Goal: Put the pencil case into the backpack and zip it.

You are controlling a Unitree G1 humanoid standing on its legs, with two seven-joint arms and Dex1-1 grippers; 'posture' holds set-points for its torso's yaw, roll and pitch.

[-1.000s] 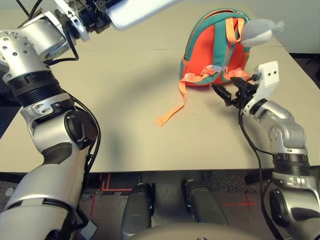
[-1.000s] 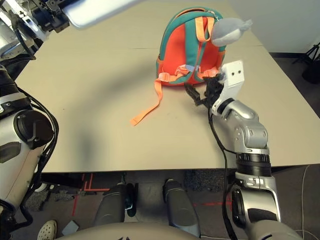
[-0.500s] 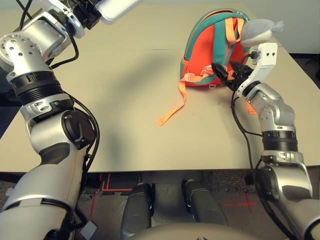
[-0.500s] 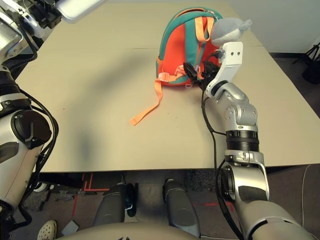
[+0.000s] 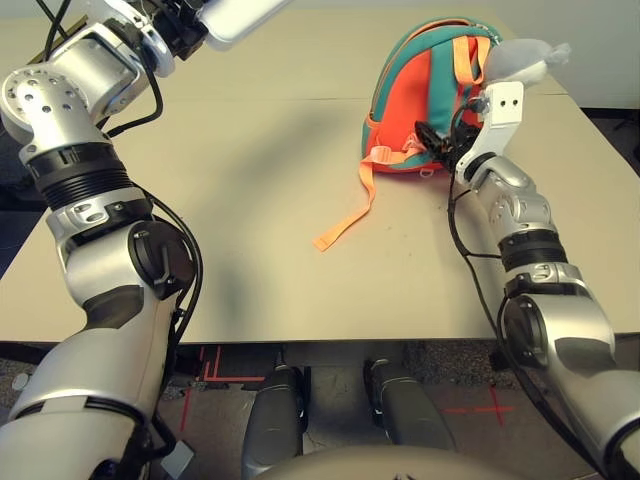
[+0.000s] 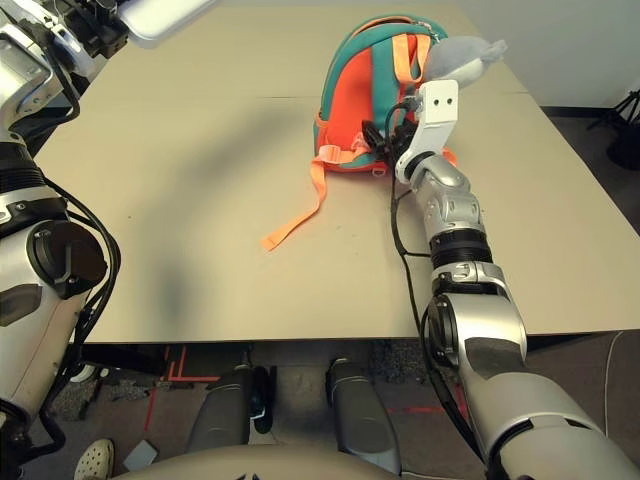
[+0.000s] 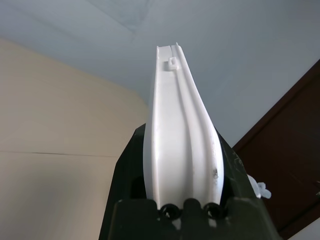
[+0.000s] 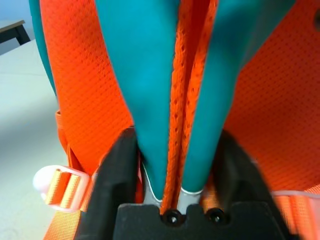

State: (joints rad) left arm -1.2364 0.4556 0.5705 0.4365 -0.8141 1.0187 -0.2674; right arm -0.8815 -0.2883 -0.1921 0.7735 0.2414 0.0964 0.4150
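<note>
Head views: the right gripper [image 5: 432,140] has pushed forward to the small orange, teal-trimmed backpack [image 5: 425,95] standing on the beige table [image 5: 250,200].

Right wrist: its fingers close around the teal shoulder strap [image 8: 165,95] (anchoring, probably).

Left wrist: the left gripper [image 7: 182,197] clamps the flat white pencil case [image 7: 177,130], aloft.

Evenly and brightly lit from overhead, without glare on the table [image 5: 260,250]. Soft, diffuse shadow across the table's left half, beneath the raised left arm. Slight overexposure on the pencil case [image 5: 240,15] at far left. Mild bending toward the edges of the head views. Soft focus in the right wrist view on the backpack [image 8: 165,75], close up.
</note>
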